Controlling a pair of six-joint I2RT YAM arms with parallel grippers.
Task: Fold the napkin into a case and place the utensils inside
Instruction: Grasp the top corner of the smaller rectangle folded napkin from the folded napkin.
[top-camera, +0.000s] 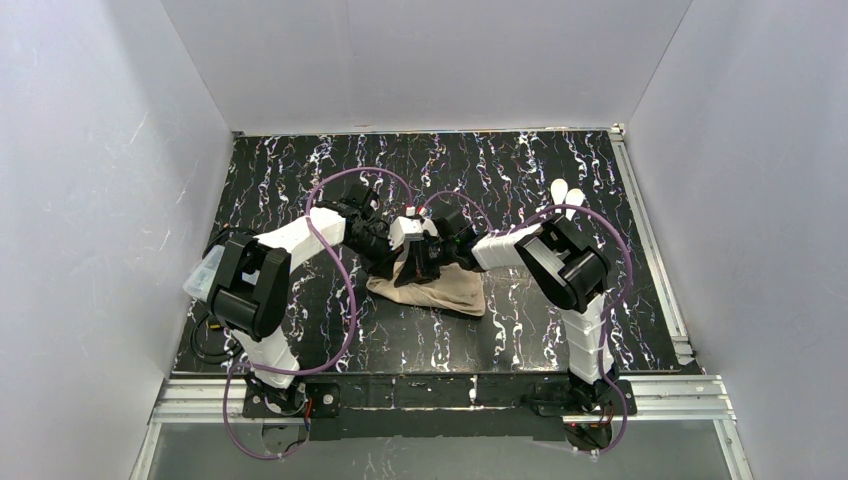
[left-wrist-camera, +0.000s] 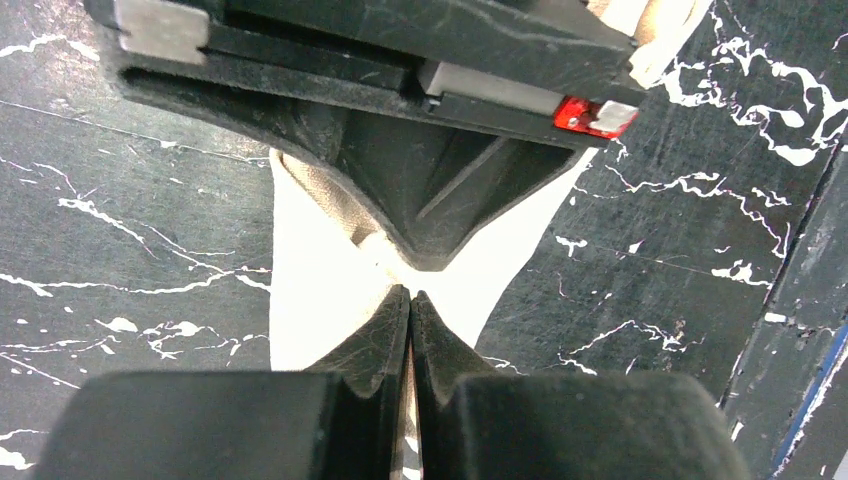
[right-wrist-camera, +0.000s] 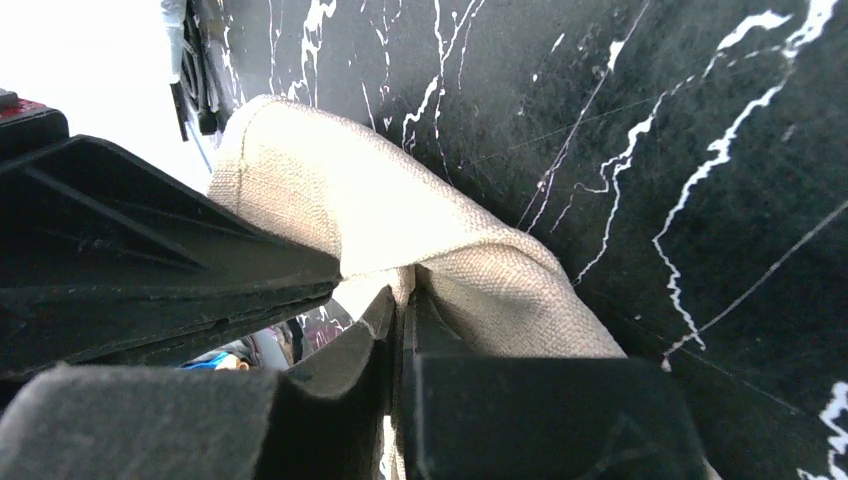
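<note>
The beige napkin (top-camera: 445, 291) lies bunched at the middle of the table, one fold pulled up between the two arms. My left gripper (top-camera: 404, 268) and right gripper (top-camera: 424, 268) meet above it, nearly touching. In the left wrist view the napkin (left-wrist-camera: 310, 310) glares white and my left gripper (left-wrist-camera: 412, 292) is shut, its tips pinched at the raised fold. In the right wrist view my right gripper (right-wrist-camera: 402, 296) is shut on a ridge of the woven napkin (right-wrist-camera: 330, 200). The two white utensils (top-camera: 565, 196) lie at the back right, apart from both grippers.
A clear plastic box (top-camera: 200, 276) sits at the table's left edge beside the left arm's elbow. White walls enclose the black marbled table (top-camera: 300, 160) on three sides. Purple cables loop over both arms.
</note>
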